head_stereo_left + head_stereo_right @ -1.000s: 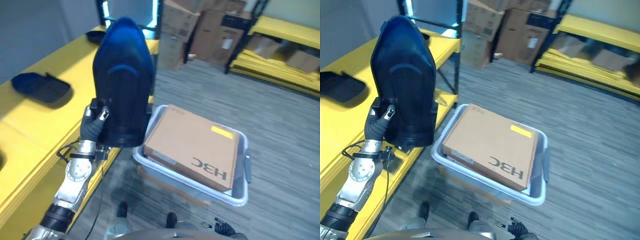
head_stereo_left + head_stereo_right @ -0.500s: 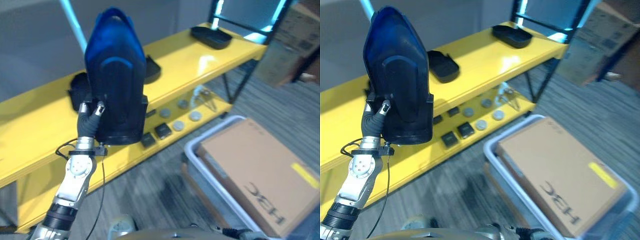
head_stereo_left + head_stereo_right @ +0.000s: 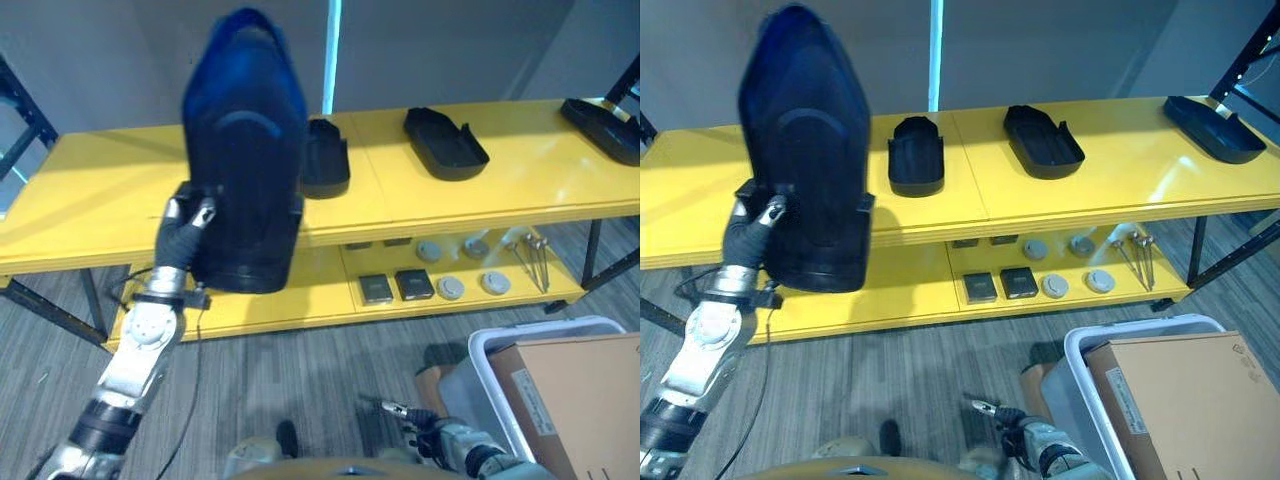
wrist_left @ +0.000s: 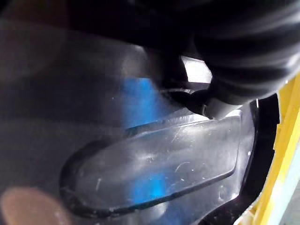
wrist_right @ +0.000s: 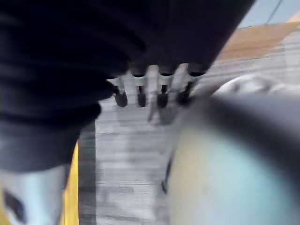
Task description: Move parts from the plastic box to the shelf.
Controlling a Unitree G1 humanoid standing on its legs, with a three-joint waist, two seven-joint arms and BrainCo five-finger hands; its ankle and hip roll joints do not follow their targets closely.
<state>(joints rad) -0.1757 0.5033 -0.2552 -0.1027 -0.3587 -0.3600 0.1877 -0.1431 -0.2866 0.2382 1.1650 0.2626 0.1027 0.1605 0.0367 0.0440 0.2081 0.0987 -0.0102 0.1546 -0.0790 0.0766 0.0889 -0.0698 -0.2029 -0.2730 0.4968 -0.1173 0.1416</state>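
A large dark blue-black moulded plastic part (image 3: 245,160) stands upright in the air in front of the yellow shelf (image 3: 90,190). My left hand (image 3: 185,225) is shut on its lower left edge; up close the part's glossy surface (image 4: 154,159) lies right against the hand. The grey plastic box (image 3: 1080,350) sits on the floor at the lower right, with a brown cardboard box (image 3: 1180,400) in it. My right hand (image 3: 1040,450) hangs low near the box's left side, fingers (image 5: 140,93) relaxed and holding nothing.
Three more dark moulded parts (image 3: 915,155) (image 3: 1043,140) (image 3: 1200,125) lie along the shelf's top level. Small dark squares (image 3: 1000,285) and round pieces (image 3: 1055,285) sit on the lower level. Grey carpet lies between shelf and box.
The camera has swung left to face the shelf squarely, so the box now sits at the lower right. The part stays upright in my left hand.
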